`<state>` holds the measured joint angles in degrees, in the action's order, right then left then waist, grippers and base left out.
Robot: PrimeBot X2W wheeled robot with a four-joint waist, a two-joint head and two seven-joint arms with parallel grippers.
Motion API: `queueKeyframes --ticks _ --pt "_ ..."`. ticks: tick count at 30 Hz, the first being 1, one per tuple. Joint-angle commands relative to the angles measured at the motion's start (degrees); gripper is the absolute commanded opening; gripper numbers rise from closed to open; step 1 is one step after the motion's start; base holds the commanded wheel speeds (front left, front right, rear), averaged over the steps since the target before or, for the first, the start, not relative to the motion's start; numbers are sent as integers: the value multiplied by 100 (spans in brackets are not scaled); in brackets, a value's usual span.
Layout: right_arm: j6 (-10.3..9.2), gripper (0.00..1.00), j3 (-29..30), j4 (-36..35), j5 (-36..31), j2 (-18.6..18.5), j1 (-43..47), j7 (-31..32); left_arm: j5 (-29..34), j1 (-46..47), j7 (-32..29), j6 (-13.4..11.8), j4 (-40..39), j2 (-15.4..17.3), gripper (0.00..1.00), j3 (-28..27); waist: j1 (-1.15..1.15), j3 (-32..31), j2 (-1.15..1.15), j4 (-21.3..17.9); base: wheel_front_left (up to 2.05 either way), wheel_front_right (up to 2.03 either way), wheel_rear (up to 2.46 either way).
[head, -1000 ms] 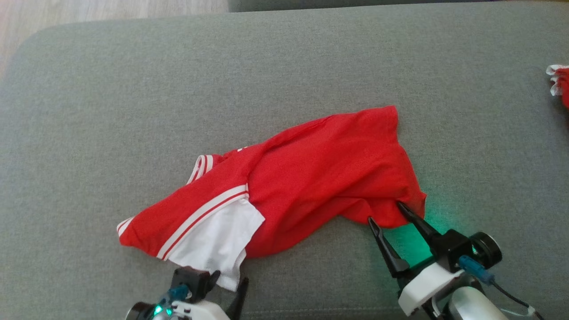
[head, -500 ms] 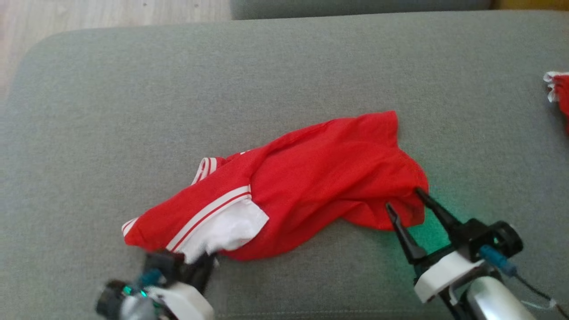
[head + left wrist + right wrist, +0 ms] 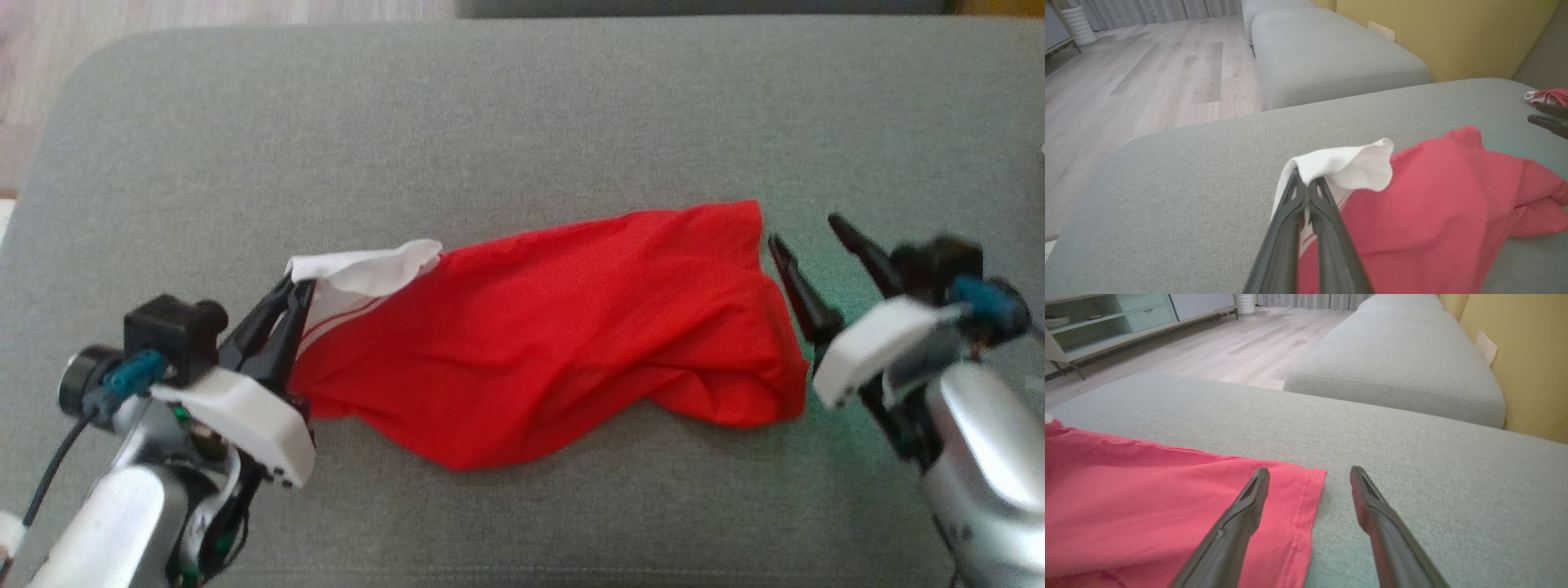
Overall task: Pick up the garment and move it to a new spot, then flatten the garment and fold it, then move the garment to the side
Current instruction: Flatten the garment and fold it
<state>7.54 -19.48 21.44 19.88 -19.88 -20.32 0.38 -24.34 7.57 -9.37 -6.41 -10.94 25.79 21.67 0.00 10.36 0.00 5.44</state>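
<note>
Grey cushion (image 3: pixel 522 106) carried the red garment (image 3: pixel 571 327) bunched across its middle; your left gripper (image 3: pixel 295 290) pinched only the white sleeve tip (image 3: pixel 367 269) while your right gripper (image 3: pixel 802 228) stood wide beside the hem (image 3: pixel 1303 514), so a hard pull could have slipped that hold.

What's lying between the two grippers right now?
The red garment spans the cushion between left gripper and right gripper, seen in the head view.

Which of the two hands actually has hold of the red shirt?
The left hand: its fingers are pinched shut on the red shirt at its white corner. The right hand stands open at the shirt's other end, gripping nothing.
</note>
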Motion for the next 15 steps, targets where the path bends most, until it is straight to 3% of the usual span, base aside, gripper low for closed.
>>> queueKeyframes --ticks 1,6,14,15 --pt "-5 100 -95 42 133 -51 -278 129 55 347 83 42 -45 116 0 -249 0 122 0 25 0 0 0" --pt "-5 100 -343 1127 464 -29 -1129 769 153 837 318 202 479 -34 0 -104 0 355 0 186 0 0 0" --pt "-5 100 -1100 1986 1264 -28 -1723 971 194 1222 436 406 1009 -186 0 127 0 429 0 376 0 0 0" --pt "-5 55 -1214 2034 1376 -25 -1759 961 184 1254 445 426 1049 -200 0 142 0 428 0 386 0 0 0"
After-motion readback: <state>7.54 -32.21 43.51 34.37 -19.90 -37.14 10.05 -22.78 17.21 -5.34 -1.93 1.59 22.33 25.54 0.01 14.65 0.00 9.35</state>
